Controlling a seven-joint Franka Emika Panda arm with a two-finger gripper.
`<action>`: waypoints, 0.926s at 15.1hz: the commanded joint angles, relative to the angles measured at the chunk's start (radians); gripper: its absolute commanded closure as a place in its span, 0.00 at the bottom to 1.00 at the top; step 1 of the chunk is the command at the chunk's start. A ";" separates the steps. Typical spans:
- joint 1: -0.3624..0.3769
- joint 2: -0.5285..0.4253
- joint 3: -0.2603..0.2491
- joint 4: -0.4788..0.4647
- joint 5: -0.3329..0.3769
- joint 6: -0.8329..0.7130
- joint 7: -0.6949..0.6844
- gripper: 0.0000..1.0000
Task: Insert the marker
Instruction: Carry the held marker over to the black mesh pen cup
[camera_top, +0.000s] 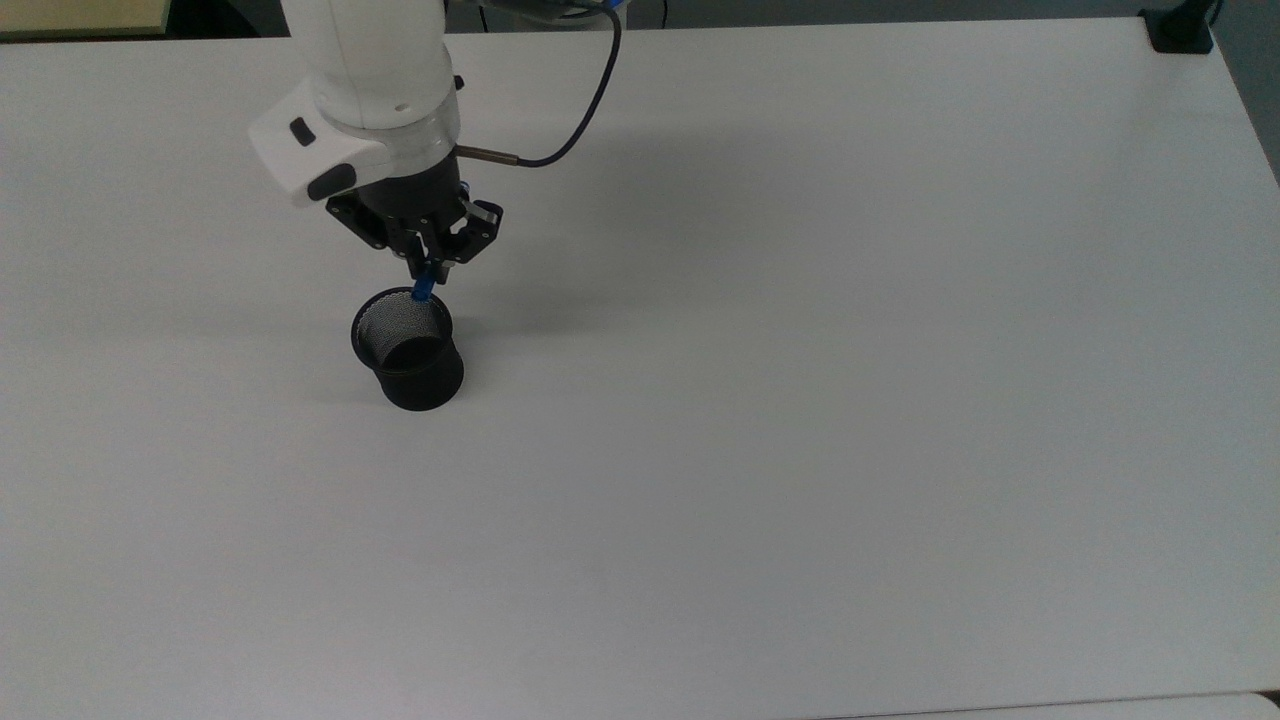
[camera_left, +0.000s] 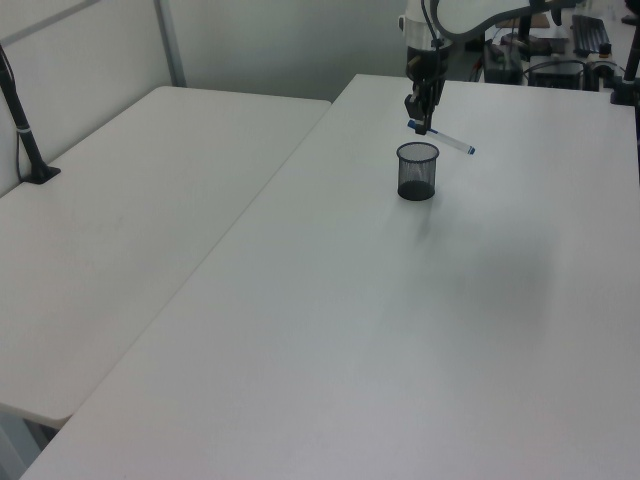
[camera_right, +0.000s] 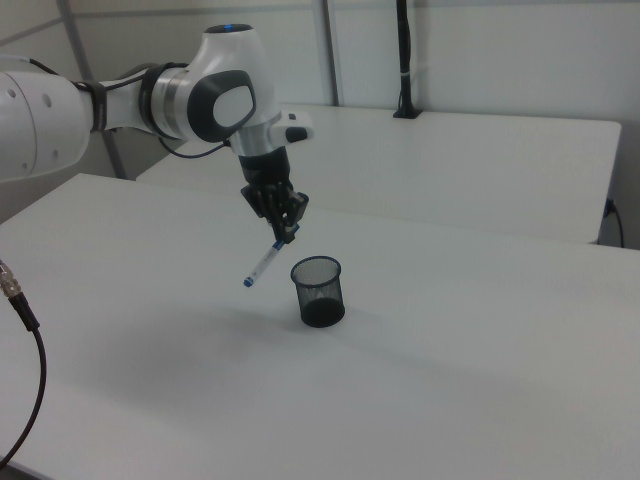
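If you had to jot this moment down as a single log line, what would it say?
phase: carrying | claw: shut on marker, held tilted in the air | black mesh cup: upright on table | marker not yet inserted

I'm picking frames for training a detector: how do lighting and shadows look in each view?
Top view: even light, a soft grey shadow on the white table beside the black mesh cup. Left view: a faint, diffuse shadow on the tabletop past the cup. Right view: soft light; the white-barrelled marker in the gripper stands clear against the table.
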 joint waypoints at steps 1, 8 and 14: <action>-0.043 -0.001 0.005 0.001 -0.012 0.073 -0.014 1.00; -0.111 0.005 0.004 0.003 -0.008 0.198 -0.001 1.00; -0.130 0.035 0.005 -0.005 -0.015 0.359 0.038 1.00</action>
